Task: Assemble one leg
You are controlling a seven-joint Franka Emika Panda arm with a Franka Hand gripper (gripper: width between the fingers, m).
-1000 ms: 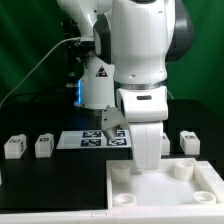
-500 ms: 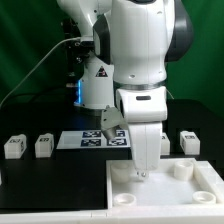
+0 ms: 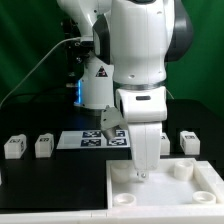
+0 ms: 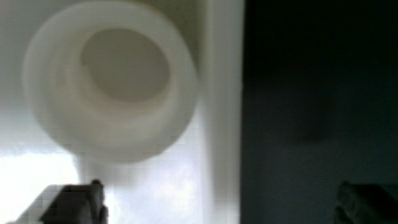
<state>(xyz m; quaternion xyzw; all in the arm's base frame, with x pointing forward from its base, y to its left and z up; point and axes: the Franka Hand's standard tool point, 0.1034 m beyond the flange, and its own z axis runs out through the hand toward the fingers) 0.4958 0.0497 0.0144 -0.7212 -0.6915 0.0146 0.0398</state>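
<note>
The gripper (image 3: 141, 172) (image 4: 217, 203) is pointed straight down, low over a large flat white square tray piece (image 3: 165, 188) with round corner sockets. In the wrist view its two dark fingertips (image 4: 71, 203) are seen set wide apart, and nothing is gripped between them. Whether the tips touch the tray cannot be told. One round socket (image 4: 111, 88) is shown, blurred, just beside the gripper, and the black worktop (image 4: 320, 100) is seen past the tray's edge. In the exterior view this socket (image 3: 122, 173) is found at the tray's corner on the exterior view's left.

The legs, small white rectangular blocks with black-and-white tags, are all laid on their sides on the worktop, apart from the tray. The right-hand leg (image 3: 188, 141) is placed just behind the tray, on the exterior view's right. The leftmost leg (image 3: 13, 146) and the second leg (image 3: 43, 145) are set side by side well away on the exterior view's left. Between the second leg and the arm, the thin flat white marker board (image 3: 92, 140) is laid flat.
</note>
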